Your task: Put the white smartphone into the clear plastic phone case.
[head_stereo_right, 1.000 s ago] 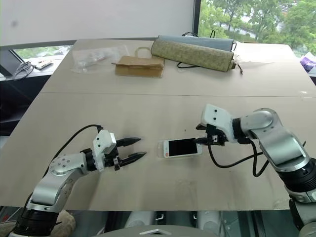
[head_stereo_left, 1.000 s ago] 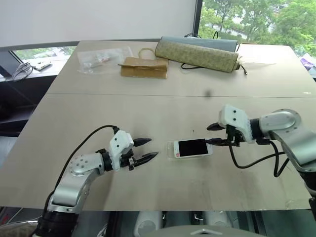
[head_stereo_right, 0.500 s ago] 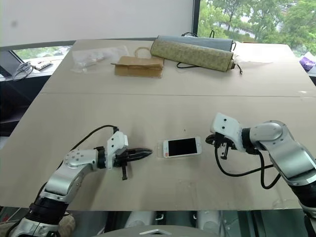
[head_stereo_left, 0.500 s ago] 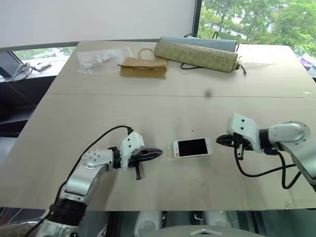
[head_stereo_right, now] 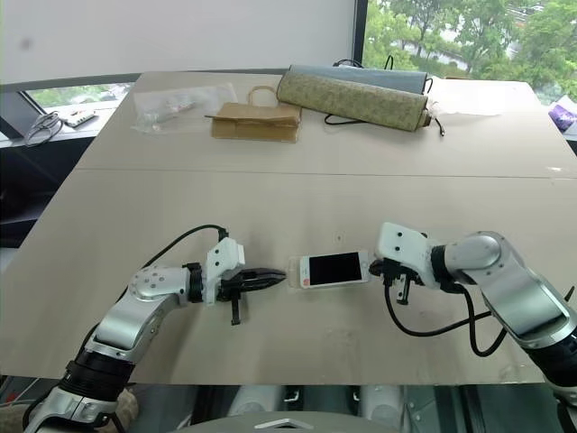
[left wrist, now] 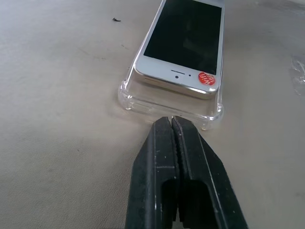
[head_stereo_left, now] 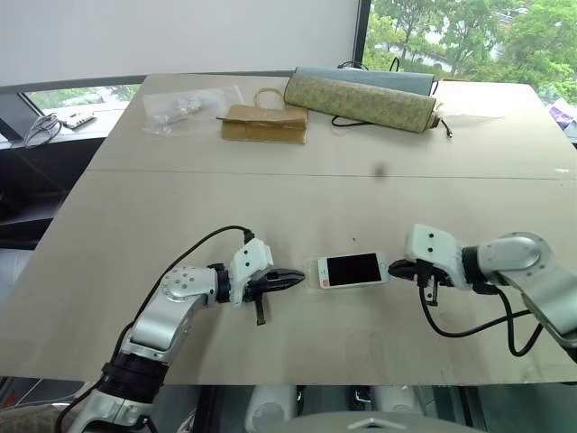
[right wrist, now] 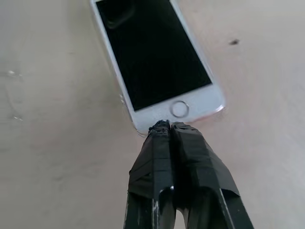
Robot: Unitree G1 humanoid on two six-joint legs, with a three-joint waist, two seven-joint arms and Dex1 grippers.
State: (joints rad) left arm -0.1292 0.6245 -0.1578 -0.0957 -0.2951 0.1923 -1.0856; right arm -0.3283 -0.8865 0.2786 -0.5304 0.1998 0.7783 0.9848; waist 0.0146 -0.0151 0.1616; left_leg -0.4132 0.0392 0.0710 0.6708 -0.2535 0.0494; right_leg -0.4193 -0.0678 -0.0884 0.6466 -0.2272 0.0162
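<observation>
The white smartphone lies screen up in the middle of the table, resting in the clear plastic phone case. The case's rim sticks out past the phone's end that bears the red mark. My left gripper is shut, and its tips sit right at that rim in the left wrist view. On the other side, my right gripper is also shut. Its tips are against the phone's home-button end. Neither gripper holds anything.
At the table's far side lie a brown paper bag, a long patterned roll and a crinkled clear plastic bag. Cables rest on the sill at the left. The table's front edge runs just below both arms.
Both grippers have shut. The left one slid right up to the case's end. The right one came down and in to the phone's other end. The phone has stayed in place.
</observation>
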